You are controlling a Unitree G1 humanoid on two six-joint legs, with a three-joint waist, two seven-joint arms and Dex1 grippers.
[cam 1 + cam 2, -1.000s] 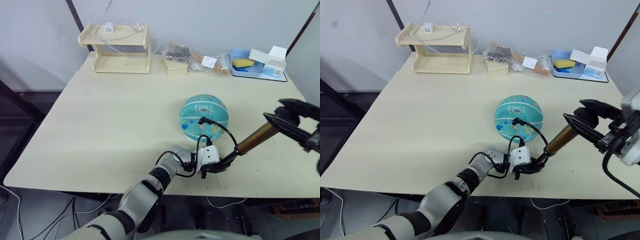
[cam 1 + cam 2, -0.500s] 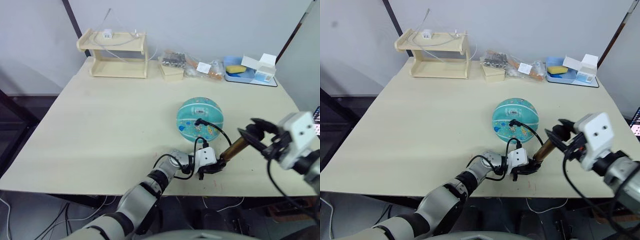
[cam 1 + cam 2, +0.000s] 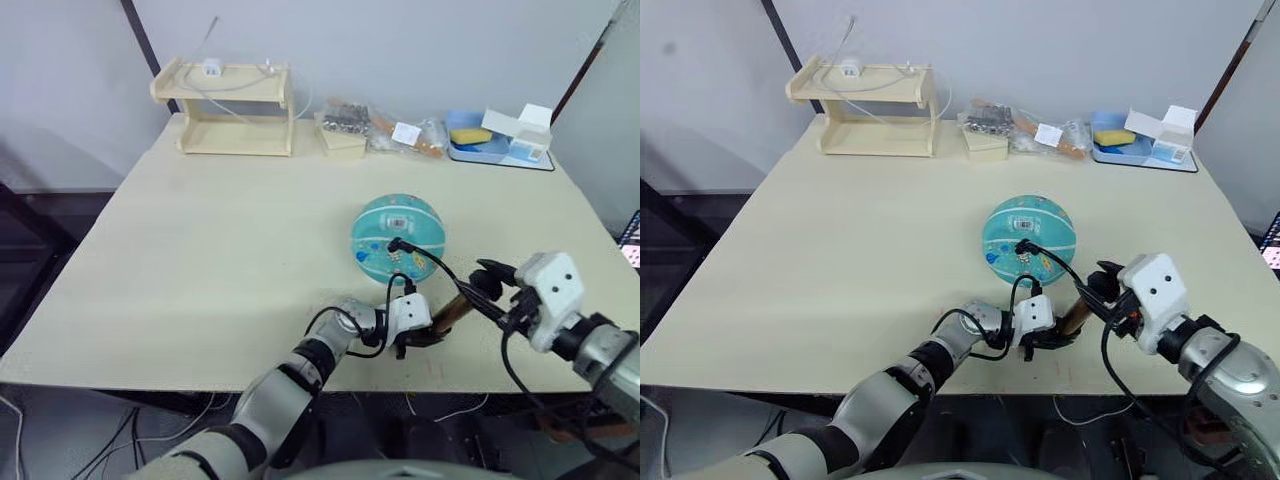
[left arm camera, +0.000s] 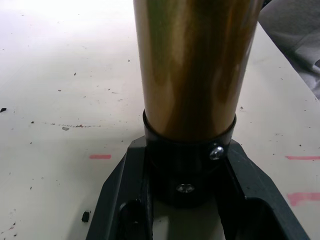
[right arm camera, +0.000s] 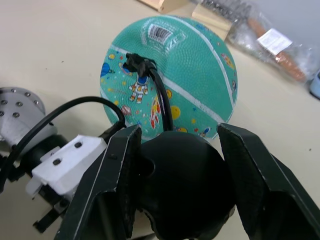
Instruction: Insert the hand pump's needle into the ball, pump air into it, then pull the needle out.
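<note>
The teal-turquoise ball with white seam lines and small cartoon prints (image 3: pixel 398 238) sat round on the pale wooden worktop (image 3: pixel 220 240), toward the near edge and right of the middle. A small black fitting (image 5: pixel 136 64) was plugged into the ball's upper face beside its white label; the needle itself could not be made out. From the fitting a thin black hose (image 5: pixel 162 102) curved down toward the slim hand pump with an amber-gold translucent cylinder (image 3: pixel 450 309), which was held up at a slant close to the near edge, just in front of the ball.

The left gripper (image 3: pixel 415 335) held the pump's lower black end cap (image 4: pixel 186 170), its two black fingers (image 4: pixel 125 197) closed against the cap's sides. The right gripper (image 5: pixel 175 160) clasped the pump's black handle end (image 5: pixel 180 187), a finger pressed against each side.

Along the far edge stood a light wooden shelf rack (image 3: pixel 226 105) near the left corner, clear packets (image 3: pixel 385 125) in the middle, and a blue tray (image 3: pixel 490 145) toward the right corner.
</note>
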